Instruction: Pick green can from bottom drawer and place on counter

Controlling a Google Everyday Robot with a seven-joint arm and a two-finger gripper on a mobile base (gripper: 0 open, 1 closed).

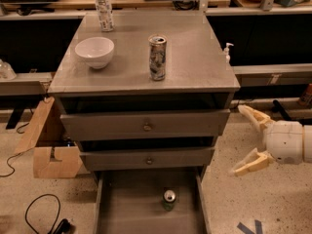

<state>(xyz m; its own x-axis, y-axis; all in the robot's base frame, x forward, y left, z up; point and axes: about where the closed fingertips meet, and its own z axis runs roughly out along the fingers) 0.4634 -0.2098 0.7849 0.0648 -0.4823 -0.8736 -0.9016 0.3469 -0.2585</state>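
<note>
The green can stands upright on the floor of the open bottom drawer, right of its middle, silver lid up. The counter is the grey metal top of the cabinet above. My gripper is at the right of the cabinet, level with the lower drawers, pointing left. It is open and empty, with one cream finger above and the other finger below. It is well to the right of the can and above it.
On the counter stand a tall silver-and-black can, a white bowl and a clear plastic bottle. Two knobbed drawers sit above the open one. A cardboard box and a black cable lie on the floor at the left.
</note>
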